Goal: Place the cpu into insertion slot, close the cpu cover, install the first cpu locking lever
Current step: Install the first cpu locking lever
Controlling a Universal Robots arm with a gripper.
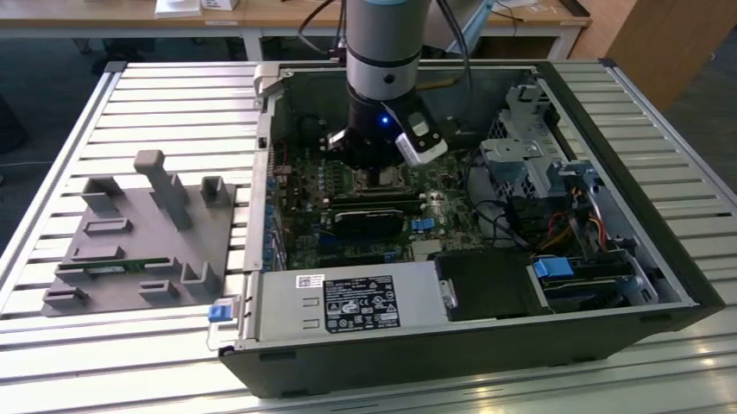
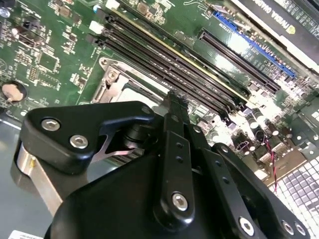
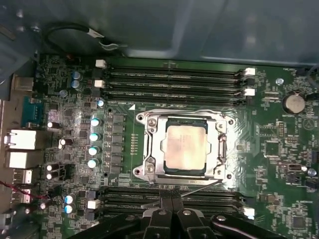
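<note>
The gripper (image 3: 172,201) stands low over the green motherboard (image 3: 279,164), at the edge of the insertion slot (image 3: 185,149). Its two black fingertips (image 3: 166,199) are pressed together with no gap between them, and they rest near a thin silver wire, which I judge to be the locking lever (image 3: 197,187). I cannot tell if the tips really pinch it or only push against it.

The cpu (image 3: 185,148) already lies flat inside the slot, with its pale, dull metal face up. The cpu cover (image 3: 152,149), a thin shiny steel frame, lies down around the chip, so the window shows the chip's face. I think the closed, narrow tips suit a thin wire better than a wide grasp would.

In the exterior view the arm (image 1: 384,52) reaches straight down into the open computer case (image 1: 645,198), which lies on a table of pale slats (image 1: 138,103)
</note>
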